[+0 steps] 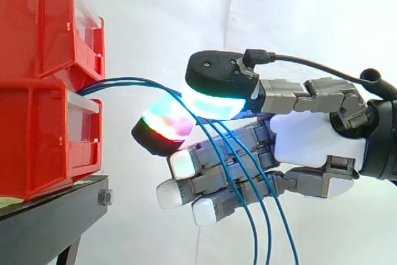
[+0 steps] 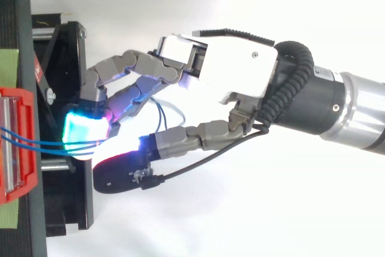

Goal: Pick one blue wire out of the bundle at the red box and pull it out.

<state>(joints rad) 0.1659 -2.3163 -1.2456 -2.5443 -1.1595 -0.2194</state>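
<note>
Two red bins (image 1: 37, 91) are stacked on a black stand (image 1: 49, 215) at the left edge of the side view, before a white curtain (image 1: 155, 17). The blue wires (image 1: 124, 80) are seen leaving the gap between the bins at centre left. They are led right to the hand (image 1: 310, 141) and then fall across its lower fingers to the bottom edge, right of centre. The hand is entered from the right edge, with the palm at centre right. The wires are pinched between a cyan-white pad (image 1: 214, 105) above and a red-green pad (image 1: 166, 123) just below and left of it. Which of the wires are actually clamped cannot be told. The remaining fingers are curled below, with white pads (image 1: 183, 164) turned toward the bins. In the top view the bin (image 2: 18, 94) is located at the left edge. There the wires (image 2: 36, 137) are run right from it and disappear under the glowing pad at centre left, and the hand (image 2: 234, 64) is extended from the right.
</note>
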